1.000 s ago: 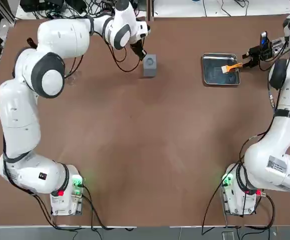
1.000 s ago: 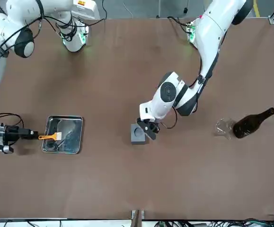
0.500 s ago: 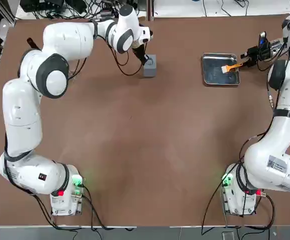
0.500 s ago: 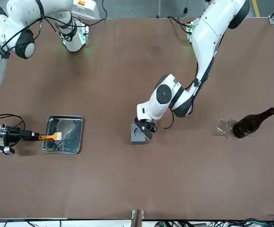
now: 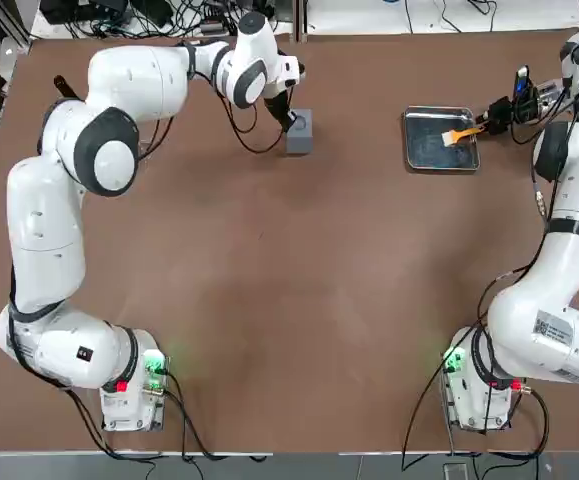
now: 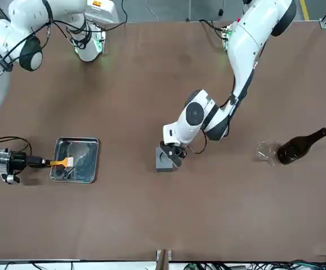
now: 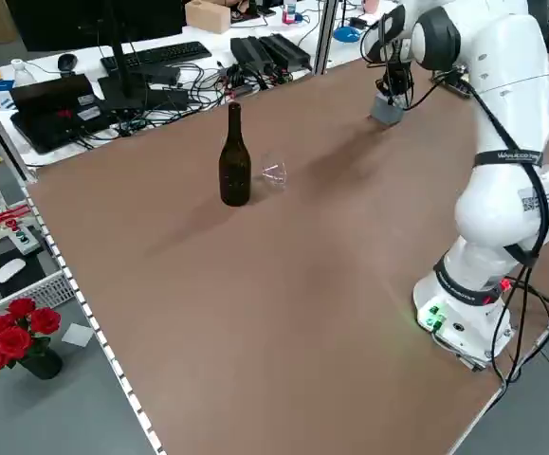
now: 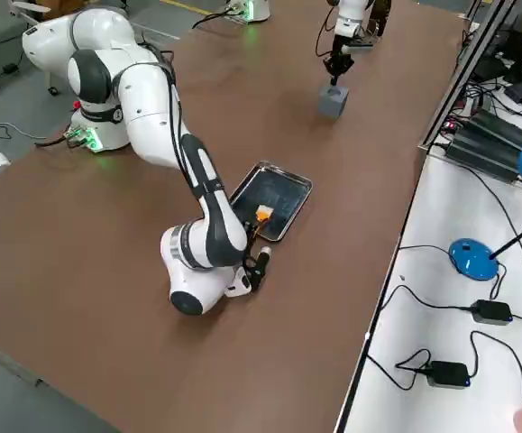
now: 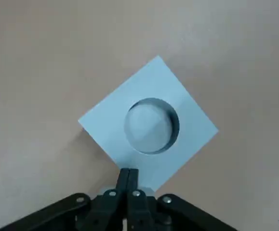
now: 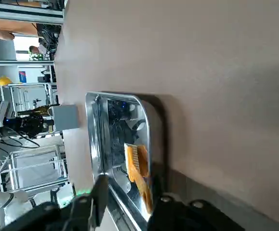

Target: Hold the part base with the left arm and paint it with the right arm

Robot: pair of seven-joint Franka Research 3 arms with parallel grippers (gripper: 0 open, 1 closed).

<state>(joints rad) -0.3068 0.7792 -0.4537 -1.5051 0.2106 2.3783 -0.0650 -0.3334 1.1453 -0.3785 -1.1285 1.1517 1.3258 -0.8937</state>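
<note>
The fingers [image 9: 127, 179] of the left gripper [image 5: 287, 112] are seen pressed together with no gap in the left wrist view, their tips set at the near edge of the part base [image 9: 149, 127], on or just over its top face; actual contact cannot be confirmed. The part base [image 5: 300, 131] is placed in the upper middle of the top view, its round recess facing up, with the left arm [image 5: 134, 85] reaching to it from the upper left. In the front view the same block [image 6: 164, 160] sits at centre, the gripper [image 6: 175, 153] at its right edge. The right gripper [image 5: 505, 108] is found at the upper right of the top view, closing on the handle of an orange brush [image 5: 461, 133], whose bristles are held over the metal tray [image 5: 439, 164]. A dark bottle [image 6: 299, 146] is seen standing at the right of the front view.
</note>
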